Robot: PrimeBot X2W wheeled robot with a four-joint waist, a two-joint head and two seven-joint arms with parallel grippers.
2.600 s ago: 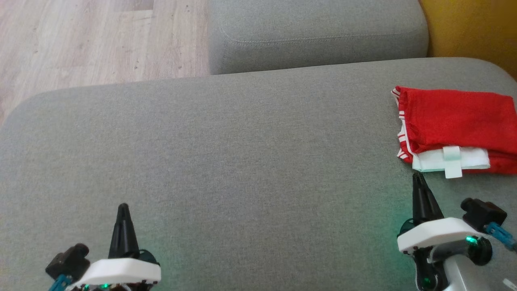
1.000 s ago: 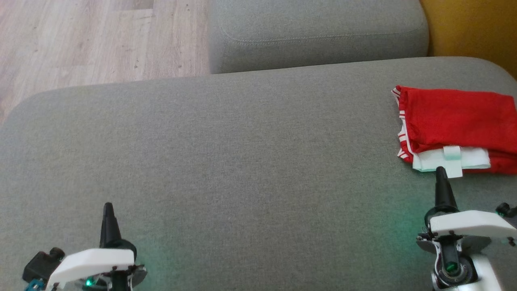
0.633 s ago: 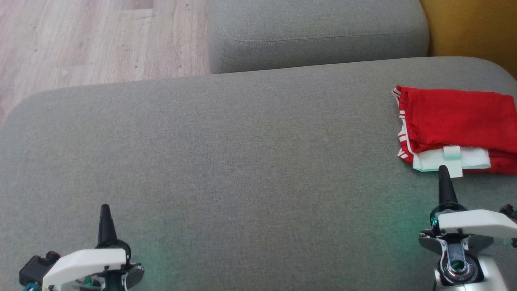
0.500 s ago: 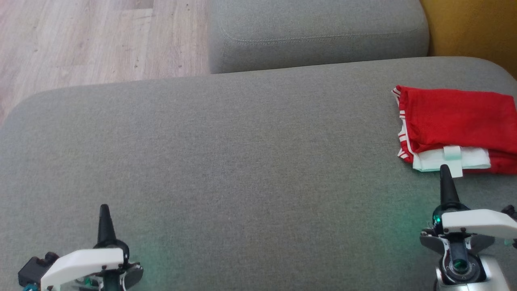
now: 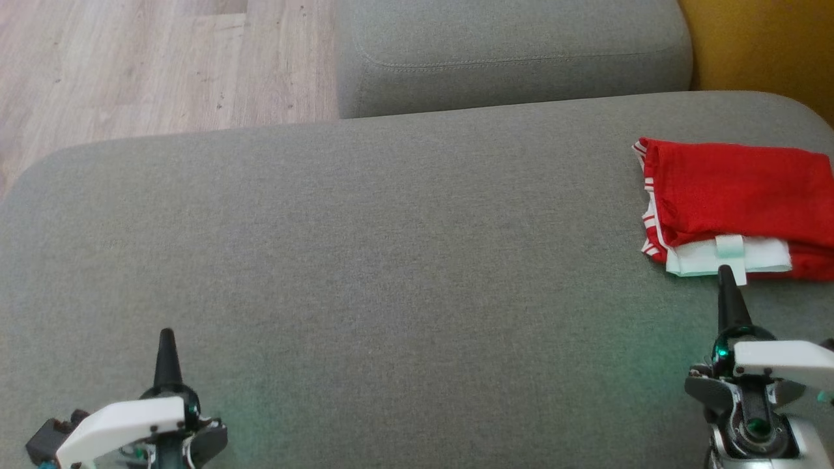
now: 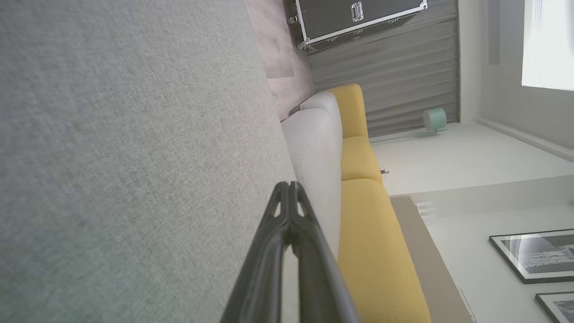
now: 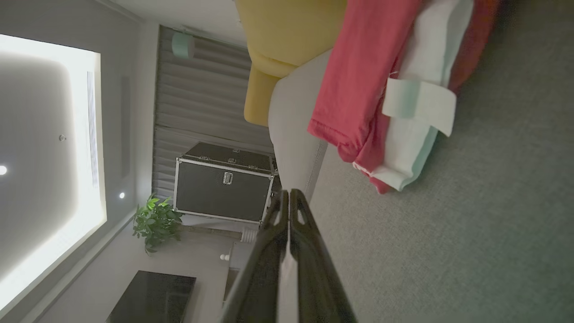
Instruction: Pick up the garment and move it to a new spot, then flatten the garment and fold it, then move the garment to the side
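Both tools are clenched shut, nothing in them. The left tool [image 5: 167, 335] hangs over bare cushion. The right tool [image 5: 724, 273] points at the folded red garment with white striped trim [image 5: 736, 189], its tip just short of a white fabric tab [image 5: 730, 251] (any print is too small to read). The garment lies at the right edge of a big grey woven sofa cushion [image 5: 391, 260]. Farther out there's a pale wood-plank floor [image 5: 130, 65], a mustard-yellow sofa [image 6: 358, 224] and a black metal-edged flight case [image 7: 224, 188].
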